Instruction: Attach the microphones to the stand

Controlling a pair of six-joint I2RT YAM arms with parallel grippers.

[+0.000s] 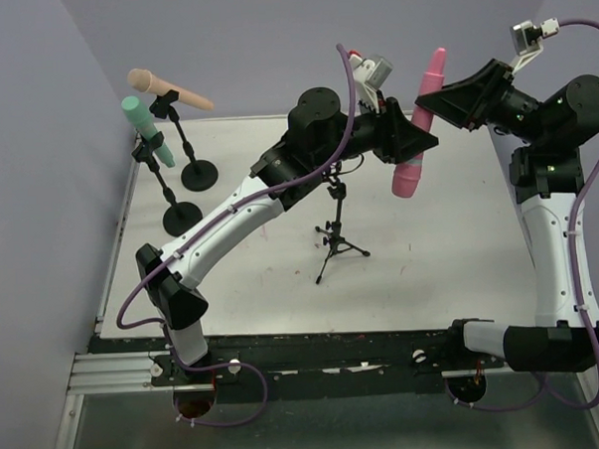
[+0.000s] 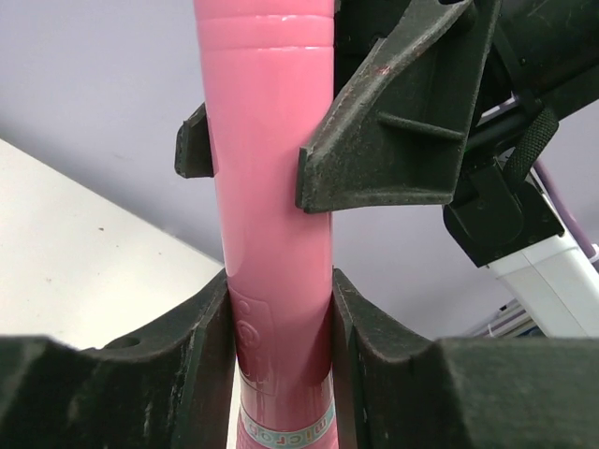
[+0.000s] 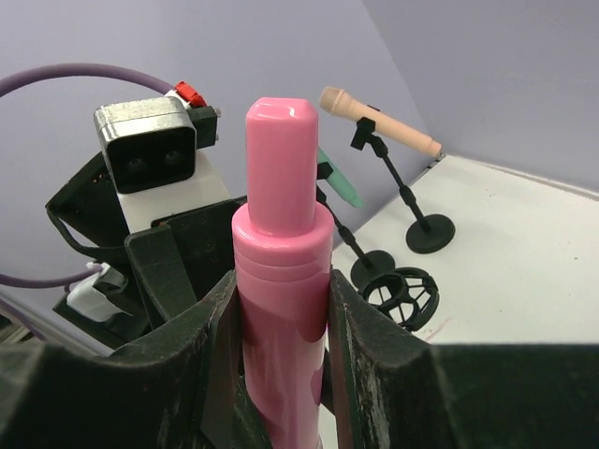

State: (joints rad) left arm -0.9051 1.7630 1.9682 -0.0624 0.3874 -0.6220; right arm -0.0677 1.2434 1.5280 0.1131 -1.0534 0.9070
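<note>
The pink microphone point(image 1: 408, 175) hangs in the air above the table's far right, head down and tilted. My left gripper point(image 1: 408, 132) is shut on its lower body point(image 2: 271, 187). My right gripper point(image 1: 436, 99) is shut on its upper handle point(image 3: 281, 271), just under the narrow end. The peach microphone point(image 1: 169, 89) and the teal microphone point(image 1: 146, 130) sit clipped on two round-base stands point(image 1: 200, 174) at the far left. A small black tripod stand point(image 1: 338, 233) stands at mid table with nothing in its clip.
Purple walls close in the left, back and right sides. A black spoked ring point(image 3: 402, 295) shows to the right of the held microphone in the right wrist view. The left arm reaches diagonally across the table, above the tripod. Purple cables loop off both arms.
</note>
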